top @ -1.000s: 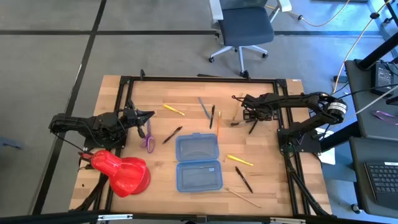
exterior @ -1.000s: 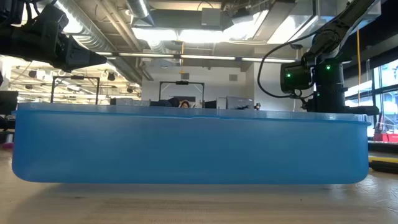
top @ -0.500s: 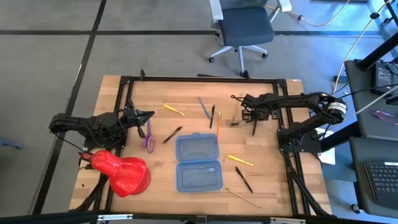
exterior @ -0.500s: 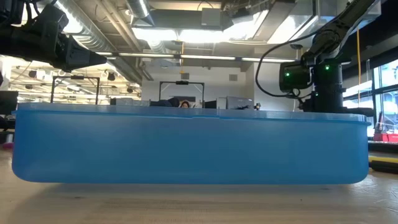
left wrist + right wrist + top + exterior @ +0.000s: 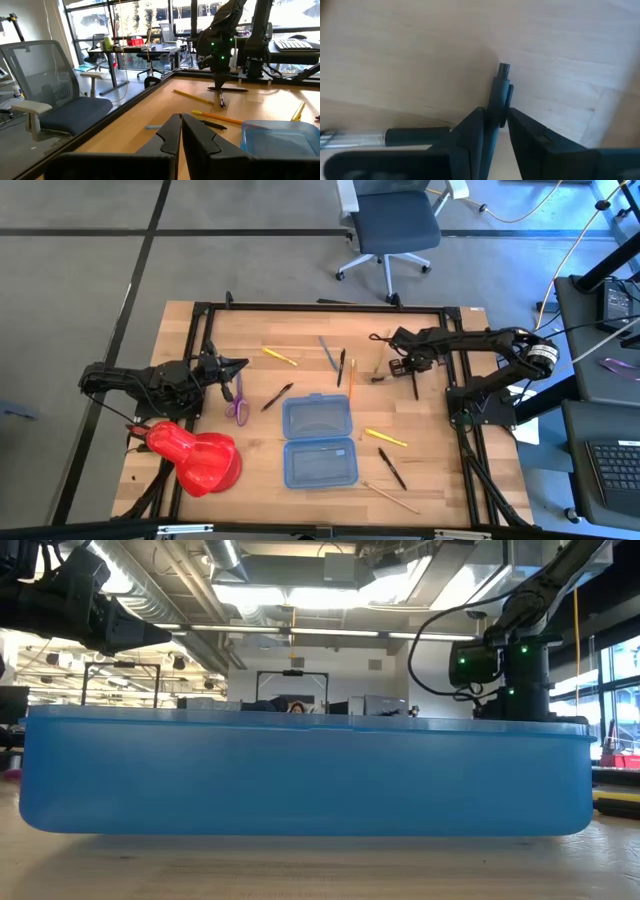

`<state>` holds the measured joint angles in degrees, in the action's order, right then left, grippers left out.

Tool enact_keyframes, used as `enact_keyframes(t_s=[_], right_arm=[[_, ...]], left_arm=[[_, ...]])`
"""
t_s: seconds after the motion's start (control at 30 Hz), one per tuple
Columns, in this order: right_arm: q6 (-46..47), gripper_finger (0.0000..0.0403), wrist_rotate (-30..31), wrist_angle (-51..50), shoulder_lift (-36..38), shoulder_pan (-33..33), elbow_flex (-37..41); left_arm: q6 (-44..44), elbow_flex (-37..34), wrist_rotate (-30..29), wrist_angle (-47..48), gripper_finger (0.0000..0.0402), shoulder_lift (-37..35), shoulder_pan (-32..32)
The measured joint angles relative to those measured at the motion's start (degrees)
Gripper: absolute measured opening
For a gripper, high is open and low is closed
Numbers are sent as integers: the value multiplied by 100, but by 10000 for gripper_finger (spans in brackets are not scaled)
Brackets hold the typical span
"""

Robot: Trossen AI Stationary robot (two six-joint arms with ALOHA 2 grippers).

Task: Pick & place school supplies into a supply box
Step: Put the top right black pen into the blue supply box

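My two arms are dark, jointed metal. The right arm (image 5: 480,340) carries a silver band at 3 o'clock and green lights on its wrist, a black cable looping above. Each gripper has two black, wedge-shaped fingers (image 5: 200,142).

We get bright ceiling lights (image 5: 330,595) glaring in the low view, windows (image 5: 150,20) blown out, and the right wrist close-up's pretty soft.

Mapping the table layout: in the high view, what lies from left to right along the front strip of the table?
red blob-shaped object → supply box → black pen
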<state>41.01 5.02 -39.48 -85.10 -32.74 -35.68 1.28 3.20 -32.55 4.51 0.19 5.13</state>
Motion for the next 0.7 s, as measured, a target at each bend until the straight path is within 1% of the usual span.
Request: enact_keyframes(t_s=[0.17, 0.3, 0.43, 0.5, 0.63, 0.7], right_arm=[[-969, 99, -70, 25, 0, -132, 0], [-1535, 82, -100, 50, 0, -172, -2], [-1622, 51, -89, 67, 2, -169, -4], [-1635, 42, -51, 65, 4, -167, -7], [-1739, 42, -20, -80, -20, -167, -100], [-1749, 49, -13, -207, -35, -167, -217]], left_arm=[[0, 0, -1, 0, 9, 0, 0], [-1, 0, -1, 0, 10, 1, 2], [0, 0, -1, 0, 13, 2, 2], [0, 0, -1, 0, 12, 1, 1], [0, 0, -1, 0, 8, 0, 0], [0, 0, -1, 0, 7, 0, 0]])
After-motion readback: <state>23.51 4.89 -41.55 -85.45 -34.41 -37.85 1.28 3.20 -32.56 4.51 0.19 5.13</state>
